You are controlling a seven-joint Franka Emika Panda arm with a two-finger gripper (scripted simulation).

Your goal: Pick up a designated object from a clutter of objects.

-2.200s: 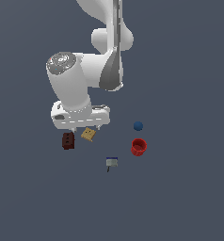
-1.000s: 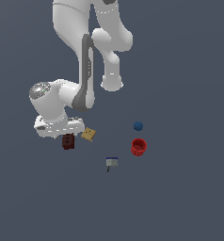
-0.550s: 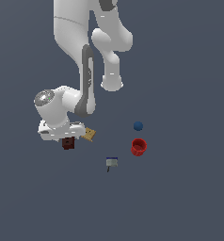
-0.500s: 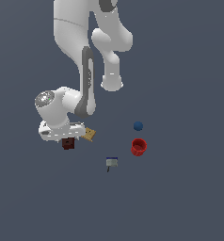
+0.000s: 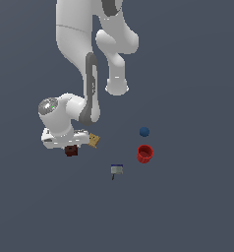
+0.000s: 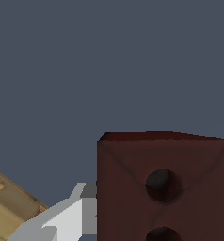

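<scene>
The maroon-brown block point(image 5: 71, 150) with dark holes lies on the floor at the exterior view's left. My gripper point(image 5: 70, 146) is down over it, with the white hand right above. In the wrist view the block point(image 6: 165, 188) fills the lower part. One grey-white finger point(image 6: 67, 219) lies flush against its side, and the other finger is hidden. The gripper looks shut on the block, which still rests on the floor. The tan square piece point(image 5: 93, 141) lies right beside the hand and also shows in the wrist view point(image 6: 10, 207).
A blue ball point(image 5: 144, 131) and a red cup point(image 5: 145, 153) stand to the exterior view's right. A small grey-and-blue item point(image 5: 116, 170) lies in front between them and the block. The arm's links rise above the hand.
Over two seconds the hand has swung left and come down onto the maroon block. In the last half second it has hardly moved. The other items have stayed put.
</scene>
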